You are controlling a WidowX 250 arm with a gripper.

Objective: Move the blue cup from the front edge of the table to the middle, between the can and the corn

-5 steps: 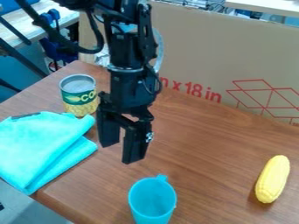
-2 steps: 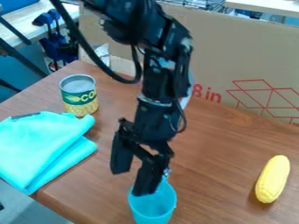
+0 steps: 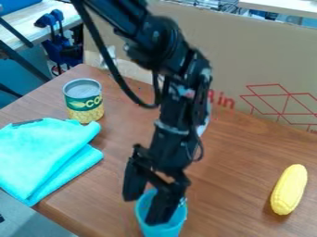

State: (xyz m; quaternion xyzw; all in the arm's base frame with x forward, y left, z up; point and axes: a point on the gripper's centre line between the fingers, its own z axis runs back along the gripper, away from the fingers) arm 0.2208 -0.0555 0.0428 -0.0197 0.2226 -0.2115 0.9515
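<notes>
The black gripper [image 3: 144,202] hangs low at the front of the table with its fingers spread apart. One finger is over the mouth of the blue cup [image 3: 162,227], overlapping its inside; the other stands left of the cup's rim. Nothing is held between them. The cup is upright, its handle side and back rim partly hidden behind the gripper. Whether a finger touches the cup, I cannot tell.
A corn can [image 3: 84,101] stands at the back left, behind a folded turquoise cloth [image 3: 43,152]. Yellow toy corn [image 3: 289,189] lies at the right. A large cardboard sheet [image 3: 248,65] borders the brown table [image 3: 241,152] at the back.
The gripper has come forward, down and to the right from beside the cloth to the cup, tilting as it moved. The cup, can, cloth and corn have stayed put.
</notes>
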